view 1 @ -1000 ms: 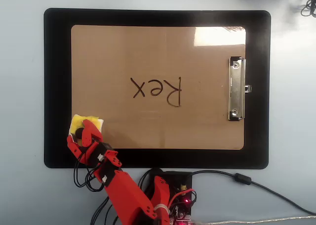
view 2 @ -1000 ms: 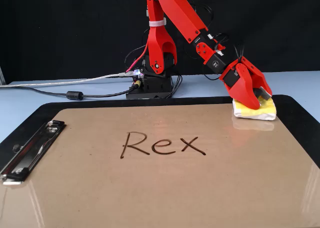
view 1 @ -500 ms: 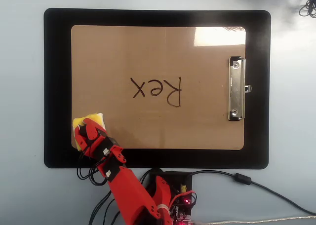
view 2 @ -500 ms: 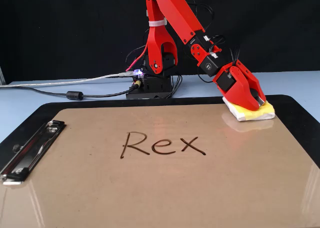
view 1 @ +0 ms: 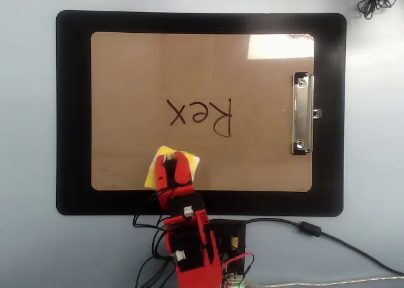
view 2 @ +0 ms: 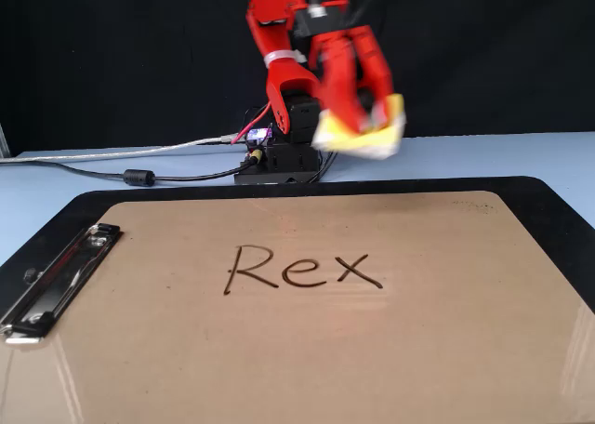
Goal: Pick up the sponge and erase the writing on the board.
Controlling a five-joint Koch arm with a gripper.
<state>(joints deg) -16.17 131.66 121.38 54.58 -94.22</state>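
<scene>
Above the board's [view 2: 279, 350] near edge, the gripper [view 2: 358, 117] clamps the sponge [view 2: 367, 138], tilted, corner toward the writing [view 2: 302, 269].

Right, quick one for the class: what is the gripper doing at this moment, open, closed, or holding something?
Gripper: closed on the yellow sponge, held in the air above the clipboard, clear of the "Rex" writing.

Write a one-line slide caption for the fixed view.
Red arm's hand holds the yellow sponge in the air above the board, "Rex" writing unerased.
</scene>
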